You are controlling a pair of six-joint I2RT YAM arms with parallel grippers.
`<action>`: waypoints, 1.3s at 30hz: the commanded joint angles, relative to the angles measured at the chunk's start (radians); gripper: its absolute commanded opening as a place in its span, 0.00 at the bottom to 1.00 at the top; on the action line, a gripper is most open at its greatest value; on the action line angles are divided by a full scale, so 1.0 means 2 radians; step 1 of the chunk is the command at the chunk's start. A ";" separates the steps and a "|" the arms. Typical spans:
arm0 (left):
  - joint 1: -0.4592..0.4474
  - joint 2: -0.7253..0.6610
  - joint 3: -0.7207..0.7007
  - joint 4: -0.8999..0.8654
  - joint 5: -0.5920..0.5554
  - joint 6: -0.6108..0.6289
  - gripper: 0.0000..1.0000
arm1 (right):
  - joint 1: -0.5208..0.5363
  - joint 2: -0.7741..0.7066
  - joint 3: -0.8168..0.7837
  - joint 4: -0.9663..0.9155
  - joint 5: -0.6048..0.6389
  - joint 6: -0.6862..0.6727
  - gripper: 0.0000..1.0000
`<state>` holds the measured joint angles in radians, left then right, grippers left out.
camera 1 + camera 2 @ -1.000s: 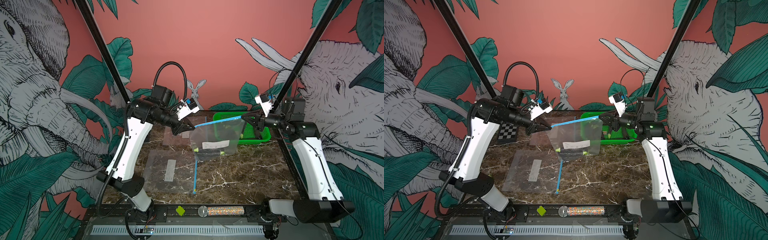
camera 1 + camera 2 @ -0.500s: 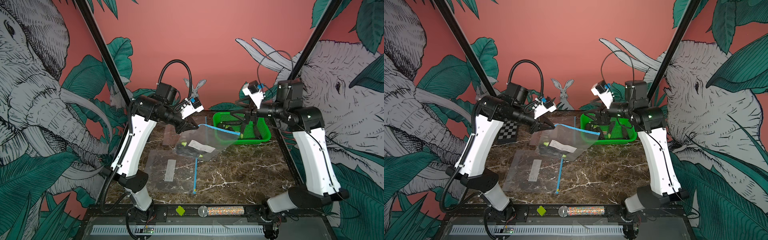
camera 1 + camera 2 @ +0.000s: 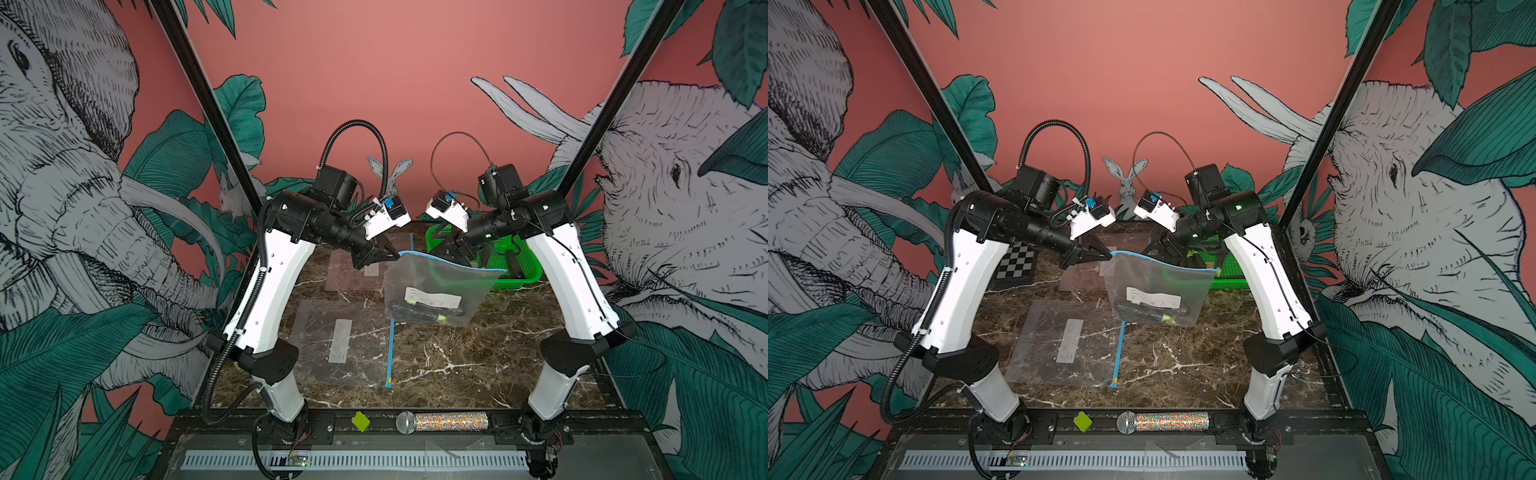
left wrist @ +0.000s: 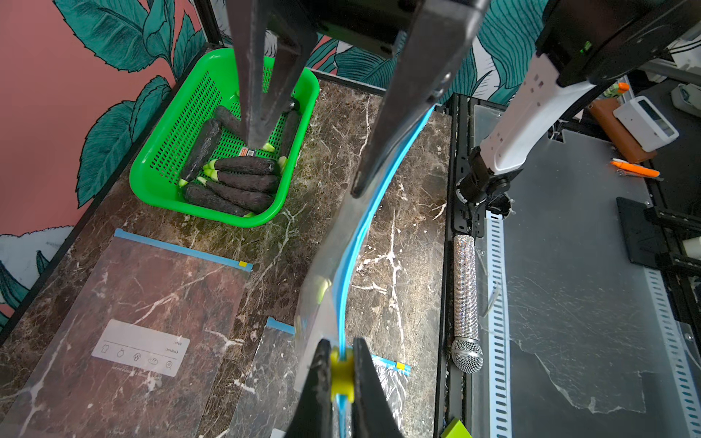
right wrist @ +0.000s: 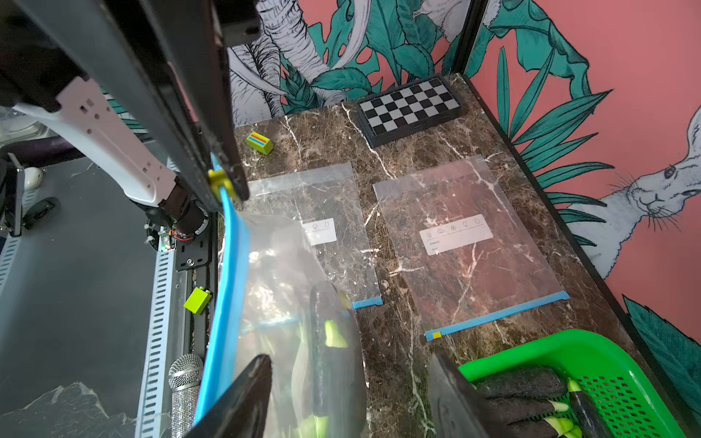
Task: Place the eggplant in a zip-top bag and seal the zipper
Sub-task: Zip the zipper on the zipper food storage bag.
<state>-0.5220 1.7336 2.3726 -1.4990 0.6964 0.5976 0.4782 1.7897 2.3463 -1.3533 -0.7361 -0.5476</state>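
The zip-top bag (image 3: 436,286) hung across the middle between the left hand (image 4: 341,364) and the right hand (image 4: 307,167). Below it the worktop (image 3: 457,365) lay bare. Flat empty bags (image 3: 340,340) covered the left side; the green basket (image 3: 521,282) blocked the far right.

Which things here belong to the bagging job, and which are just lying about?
Job: clear blue-zippered bag, dark eggplant inside, left gripper shut on its yellow slider, open right gripper.
Lying about: green basket of eggplants, two flat empty bags, chessboard, glitter microphone, lime block.
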 commanded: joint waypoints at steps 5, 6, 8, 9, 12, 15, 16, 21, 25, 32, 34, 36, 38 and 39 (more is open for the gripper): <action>-0.006 0.012 0.020 -0.014 0.013 0.016 0.00 | 0.004 -0.033 0.001 0.015 0.031 0.018 0.64; -0.006 0.012 0.020 -0.015 0.012 0.016 0.00 | 0.004 -0.034 0.006 0.017 0.028 0.020 0.64; -0.007 0.012 0.020 -0.014 0.012 0.016 0.00 | 0.004 -0.036 0.013 0.015 0.013 0.024 0.65; -0.007 0.011 0.021 -0.014 0.013 0.016 0.00 | 0.004 -0.036 0.016 0.007 0.002 0.020 0.65; -0.008 0.012 0.020 -0.015 0.013 0.015 0.00 | 0.004 -0.038 0.006 0.005 -0.007 0.022 0.65; -0.009 0.011 0.020 -0.016 0.011 0.016 0.00 | 0.004 -0.039 -0.008 0.005 -0.007 0.021 0.65; -0.009 0.012 0.020 -0.017 0.011 0.016 0.00 | 0.004 -0.040 -0.014 0.005 -0.005 0.021 0.65; -0.010 0.010 0.021 -0.015 0.012 0.016 0.00 | 0.005 -0.033 -0.036 -0.009 -0.015 0.018 0.64; -0.010 0.012 0.021 -0.014 0.012 0.016 0.00 | 0.007 -0.047 -0.069 0.007 -0.020 0.027 0.62; -0.011 0.011 0.023 -0.009 0.013 0.013 0.00 | 0.010 -0.057 -0.101 0.024 -0.013 0.039 0.29; -0.011 0.010 0.022 -0.006 0.013 0.012 0.00 | 0.010 -0.065 -0.116 0.037 -0.009 0.046 0.10; -0.011 0.008 0.019 0.001 0.010 0.004 0.03 | 0.011 -0.076 -0.132 0.054 -0.008 0.056 0.00; -0.012 0.006 0.015 0.016 -0.005 -0.013 0.21 | 0.010 -0.091 -0.159 0.084 -0.001 0.082 0.00; -0.011 0.006 0.014 0.023 -0.013 -0.021 0.40 | 0.010 -0.110 -0.178 0.105 0.005 0.100 0.00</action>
<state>-0.5415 1.7702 2.3894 -1.4784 0.6891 0.5850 0.4923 1.6470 2.0357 -1.2472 -0.7422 -0.4274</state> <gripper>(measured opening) 0.295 0.048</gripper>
